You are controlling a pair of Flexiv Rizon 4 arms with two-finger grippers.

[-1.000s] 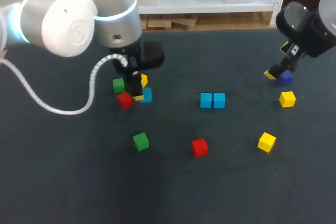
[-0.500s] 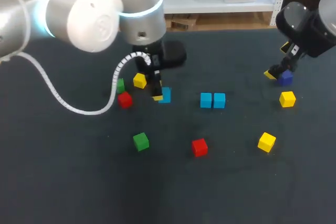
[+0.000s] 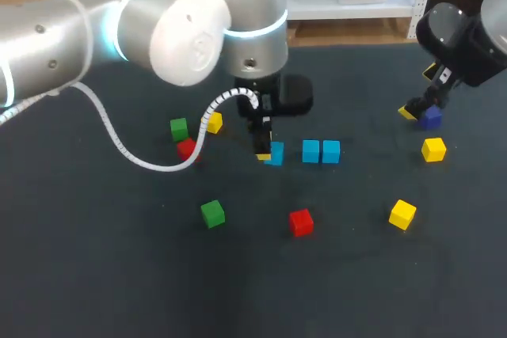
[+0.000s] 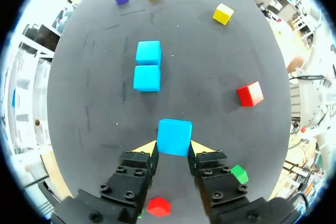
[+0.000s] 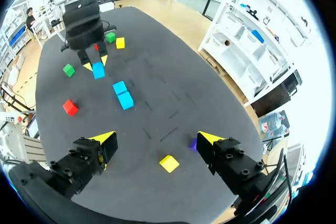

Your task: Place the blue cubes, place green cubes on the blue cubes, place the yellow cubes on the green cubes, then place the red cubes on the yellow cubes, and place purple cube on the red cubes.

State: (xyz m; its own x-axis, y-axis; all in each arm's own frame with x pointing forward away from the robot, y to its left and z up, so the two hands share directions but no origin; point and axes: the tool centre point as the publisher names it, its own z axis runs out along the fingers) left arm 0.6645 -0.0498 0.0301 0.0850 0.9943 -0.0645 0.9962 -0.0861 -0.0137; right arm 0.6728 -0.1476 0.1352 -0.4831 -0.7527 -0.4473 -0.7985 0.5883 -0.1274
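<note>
My left gripper [image 4: 173,148] is shut on a blue cube [image 4: 174,136], low over the table just left of two blue cubes [image 3: 310,150] [image 3: 331,151] that touch side by side. In the left wrist view that pair [image 4: 147,65] lies straight ahead of the fingers. A green cube [image 3: 179,128], a red cube [image 3: 187,149] and a yellow cube [image 3: 212,122] sit grouped to the left. Another green cube [image 3: 212,213] and red cube [image 3: 301,222] lie nearer the front. My right gripper [image 5: 156,140] hangs open at the far right, above the purple cube [image 3: 430,118].
Two more yellow cubes [image 3: 433,149] [image 3: 402,214] lie on the right side of the dark table [image 3: 119,275]. The left arm's white cable [image 3: 135,156] loops low over the grouped cubes. Shelving stands behind the table's far edge.
My left arm has carried the blue cube rightward, away from the green, red and yellow group, up to the blue pair. The right arm has stayed put.
</note>
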